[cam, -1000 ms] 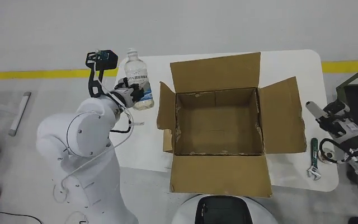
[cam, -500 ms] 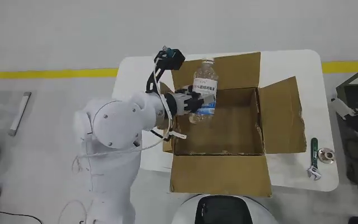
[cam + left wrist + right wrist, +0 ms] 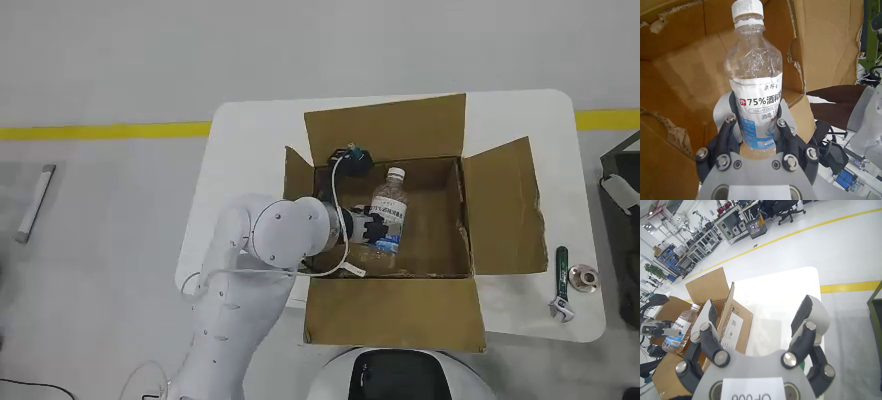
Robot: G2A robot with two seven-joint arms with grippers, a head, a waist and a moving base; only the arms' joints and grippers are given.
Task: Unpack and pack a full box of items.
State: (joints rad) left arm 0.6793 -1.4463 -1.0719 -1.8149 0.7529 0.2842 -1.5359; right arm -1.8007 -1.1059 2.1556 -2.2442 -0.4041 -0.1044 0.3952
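An open cardboard box (image 3: 505,210) stands in the middle of the white table, its flaps (image 3: 706,286) spread outward. My left gripper (image 3: 372,230) is shut on a clear plastic bottle (image 3: 387,215) with a white cap and a white and blue label. It holds the bottle (image 3: 755,79) low on its body, inside the box near the middle. The same bottle (image 3: 678,330) appears in the right wrist view, above the box opening. My right gripper (image 3: 761,311) is open with nothing between its fingers, off the table's right side.
An adjustable wrench (image 3: 561,285) and a small round metal part (image 3: 582,277) lie on the table's right edge beside the box. A grey tube (image 3: 34,202) lies on the floor at the far left. A yellow line (image 3: 105,131) crosses the floor behind the table.
My left arm carried the bottle from the table's left side over the box wall and down into the box. The right arm pulled away from the table's right edge.
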